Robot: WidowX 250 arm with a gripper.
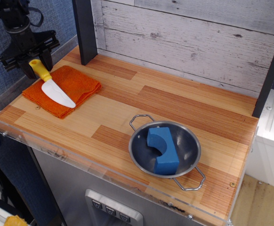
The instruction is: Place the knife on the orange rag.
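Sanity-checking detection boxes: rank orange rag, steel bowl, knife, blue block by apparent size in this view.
1. orange rag and steel bowl: look about alike; the bowl sits nearer the camera, so unranked.
2. knife
3. blue block: close to the knife, slightly smaller.

1. The butt of the knife (52, 86) handle shows between the gripper's fingers; finger contact is perhaps present but unclear.
2. The orange rag (64, 89) is partly hidden beneath the blade.
3. The arm is cut off at 10 o'clock.
4. The yellow object (15, 221) is cropped at 7 o'clock.
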